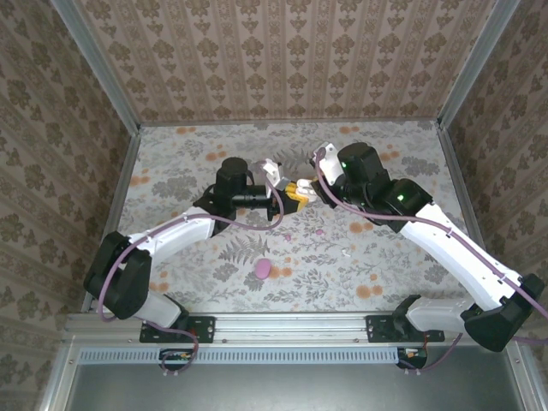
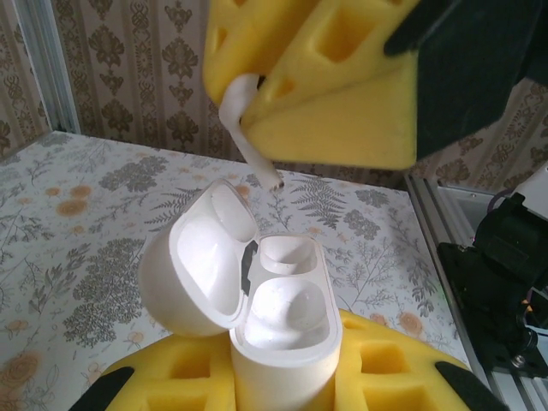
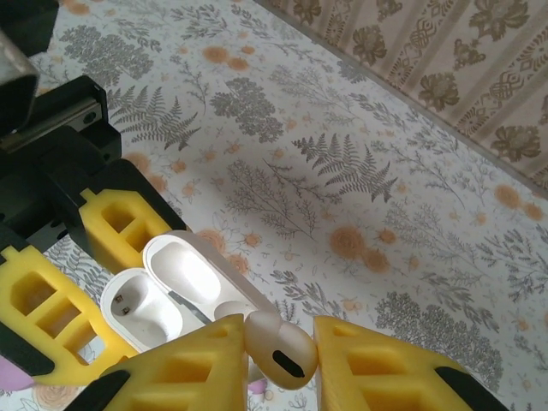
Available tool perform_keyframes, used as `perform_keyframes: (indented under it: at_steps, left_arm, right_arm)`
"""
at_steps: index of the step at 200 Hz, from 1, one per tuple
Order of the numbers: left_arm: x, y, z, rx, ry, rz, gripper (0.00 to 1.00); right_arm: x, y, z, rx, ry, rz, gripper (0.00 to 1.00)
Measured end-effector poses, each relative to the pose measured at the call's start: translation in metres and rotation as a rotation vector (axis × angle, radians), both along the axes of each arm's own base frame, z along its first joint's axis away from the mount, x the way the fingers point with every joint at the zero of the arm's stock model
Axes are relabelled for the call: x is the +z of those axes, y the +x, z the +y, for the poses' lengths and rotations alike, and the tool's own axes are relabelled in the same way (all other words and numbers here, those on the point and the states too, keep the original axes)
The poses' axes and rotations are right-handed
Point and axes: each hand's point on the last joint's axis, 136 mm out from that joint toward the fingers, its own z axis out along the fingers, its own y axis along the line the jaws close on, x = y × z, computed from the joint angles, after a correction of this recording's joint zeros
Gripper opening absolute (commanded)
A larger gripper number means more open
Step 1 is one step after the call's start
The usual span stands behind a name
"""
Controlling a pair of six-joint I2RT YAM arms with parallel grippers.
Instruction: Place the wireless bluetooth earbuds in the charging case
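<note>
My left gripper [image 2: 282,381] is shut on a white charging case [image 2: 282,321], held upright with its lid [image 2: 193,265] swung open to the left. Both sockets look empty. My right gripper [image 3: 278,360] is shut on a white earbud [image 3: 281,347] between its yellow foam fingers [image 3: 390,368]. It hovers just above and beyond the case, and the bud's stem [image 2: 248,141] points down toward the open sockets. In the right wrist view the open case [image 3: 175,291] lies just left of the bud. From above, the two grippers [image 1: 278,184] [image 1: 301,193] meet over the middle of the table.
A magenta oval case [image 1: 263,269] lies on the floral table [image 1: 171,163] in front of the grippers. A tiny pink bit [image 1: 321,229] and a tiny white bit [image 1: 347,251] lie to its right. Patterned walls with metal rails [image 1: 94,60] enclose the table.
</note>
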Motion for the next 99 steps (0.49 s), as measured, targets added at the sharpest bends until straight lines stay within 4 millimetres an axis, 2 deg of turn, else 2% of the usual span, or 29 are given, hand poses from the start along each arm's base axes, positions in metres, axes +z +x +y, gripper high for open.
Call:
perform_keyframes:
  at_steps: [54, 99]
  left_arm:
    - [0.003, -0.003, -0.003, -0.004, -0.008, -0.001, 0.08]
    - [0.002, 0.000, -0.003, 0.012, -0.005, -0.003, 0.08]
  right_arm:
    - [-0.011, -0.002, 0.000, 0.013, -0.027, 0.013, 0.23]
    - [-0.013, -0.003, 0.001, 0.016, -0.029, 0.016, 0.23]
